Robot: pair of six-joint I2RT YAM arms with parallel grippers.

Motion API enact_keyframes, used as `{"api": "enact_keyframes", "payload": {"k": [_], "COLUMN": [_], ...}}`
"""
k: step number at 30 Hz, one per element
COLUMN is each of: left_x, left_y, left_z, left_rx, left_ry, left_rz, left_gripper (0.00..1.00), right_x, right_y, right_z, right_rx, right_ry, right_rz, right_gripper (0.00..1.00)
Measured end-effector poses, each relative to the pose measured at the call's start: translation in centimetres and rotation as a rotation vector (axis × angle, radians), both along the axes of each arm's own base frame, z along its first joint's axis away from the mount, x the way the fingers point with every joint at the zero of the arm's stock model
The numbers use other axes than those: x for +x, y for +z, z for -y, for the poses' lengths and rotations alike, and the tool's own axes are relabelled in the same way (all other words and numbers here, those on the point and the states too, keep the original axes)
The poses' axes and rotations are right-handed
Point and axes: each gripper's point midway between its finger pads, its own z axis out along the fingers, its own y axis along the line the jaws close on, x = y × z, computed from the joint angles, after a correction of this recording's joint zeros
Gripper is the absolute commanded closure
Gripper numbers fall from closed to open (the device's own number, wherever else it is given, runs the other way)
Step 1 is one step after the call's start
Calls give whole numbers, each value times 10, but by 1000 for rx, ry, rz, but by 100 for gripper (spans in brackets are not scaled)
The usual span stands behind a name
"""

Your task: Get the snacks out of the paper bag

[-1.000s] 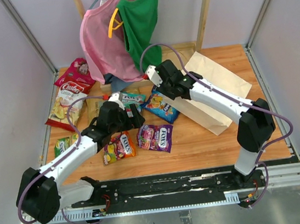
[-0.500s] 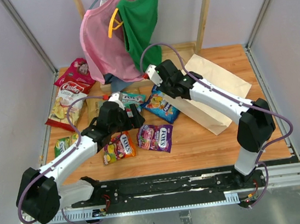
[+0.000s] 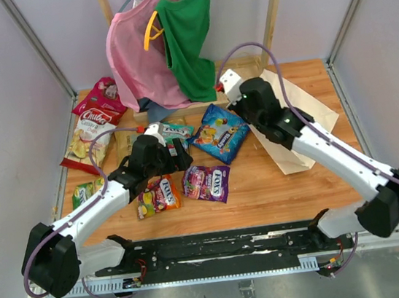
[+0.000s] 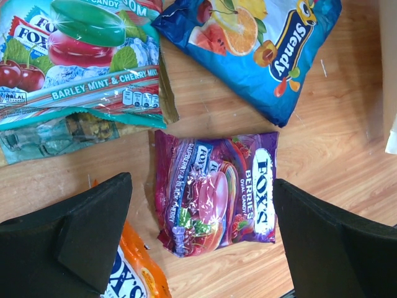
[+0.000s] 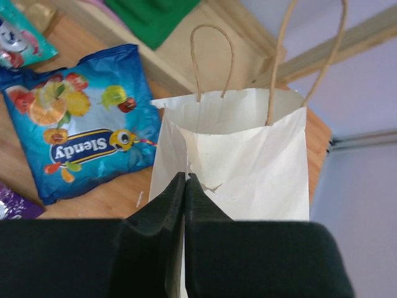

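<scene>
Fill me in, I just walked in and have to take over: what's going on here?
The right gripper is pinched shut on the edge of the paper bag. A blue packet lies on the table beside the bag. The left gripper hovers open over a purple packet; more snacks lie further left.

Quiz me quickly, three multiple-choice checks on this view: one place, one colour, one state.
1. The blue packet lies: A on the table beside the bag; B inside it; C under it.
2. The packet under the left gripper is: A yellow; B red; C purple.
3. The right gripper is: A open; B shut on the bag; C holding a packet.
A, it lies flat on the wood; C, the purple packet shows between the fingers; B, jaws pinch the bag's wall.
</scene>
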Motion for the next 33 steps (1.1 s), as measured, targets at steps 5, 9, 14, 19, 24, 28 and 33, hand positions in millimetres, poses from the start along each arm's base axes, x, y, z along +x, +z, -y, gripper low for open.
{"api": "enact_keyframes", "payload": {"k": [5, 9, 14, 19, 24, 28, 33], "left_x": [0, -1, -2, -2, -3, -3, -3], "left_y": [0, -1, -1, -3, -7, -10, -11], "left_z": [0, 0, 1, 1, 2, 2, 2], "left_rx": [0, 1, -1, -1, 4, 9, 11], "left_ry": [-2, -2, -8, -11, -15, -15, -15], "left_rz": [-2, -5, -9, -14, -26, -35, -37], "left_gripper": [0, 0, 0, 0, 0, 0, 0], "right_x": [-7, -12, -26, -35, -32, -22, -4], "right_y": [30, 33, 40, 47, 56, 62, 80], "right_z": [47, 108, 149, 156, 174, 180, 180], "right_rx": [146, 294, 431, 514, 552, 566, 573], "right_ry": [-130, -298, -413, -433, -481, -485, -448], "right_rz": [168, 256, 362, 435, 483, 490, 515], "right_gripper": [99, 99, 99, 99, 99, 99, 99]}}
